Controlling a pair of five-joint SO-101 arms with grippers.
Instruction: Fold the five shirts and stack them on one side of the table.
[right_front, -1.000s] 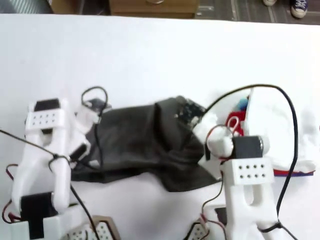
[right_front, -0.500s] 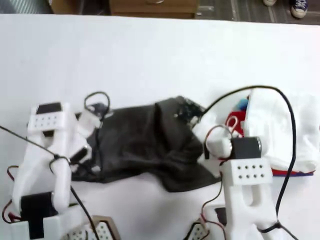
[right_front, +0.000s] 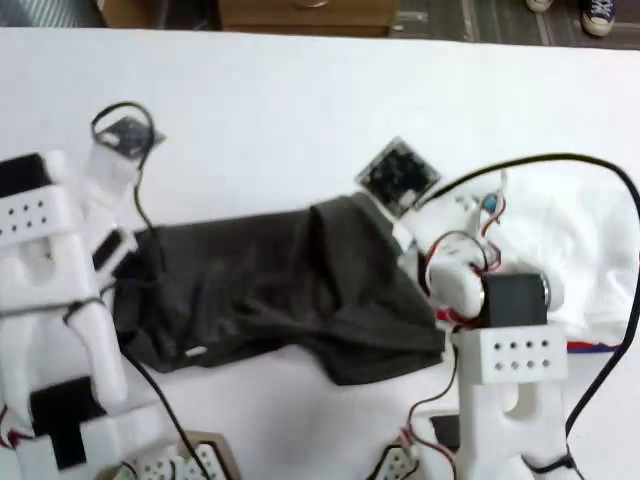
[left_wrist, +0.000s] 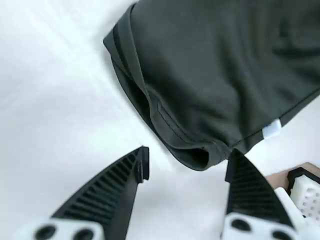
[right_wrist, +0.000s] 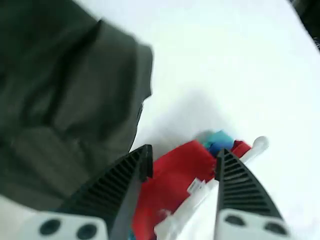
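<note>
High view: dark shirt (right_front: 270, 285) lying crumpled mid-table (right_front: 300, 100); white shirt stack (right_front: 585, 240) at right side, partly covered by right arm (right_front: 510, 370).

Left wrist view: left fingers (left_wrist: 110, 190) spread wide, empty, over dark shirt hem; white label (left_wrist: 272, 129) visible.

Right wrist view: right fingers (right_wrist: 120, 180) spread wide, empty, above red print (right_wrist: 175, 172) beside dark shirt edge.

Layout of the table (right_front: 300, 100), seen from above. The spread shirt (right_front: 270, 290) lies across the middle of the near half, between the left arm (right_front: 50, 300) and the right arm (right_front: 510, 360). The shirt pile (right_front: 580, 250) sits at the right edge, just beside the spread shirt's right end. The left gripper (left_wrist: 189, 157) hangs over the shirt's left end, a corner of the hem between its fingers. The right gripper (right_wrist: 183, 154) stands over the left edge of the pile, with the shirt's right end beside it.
</note>
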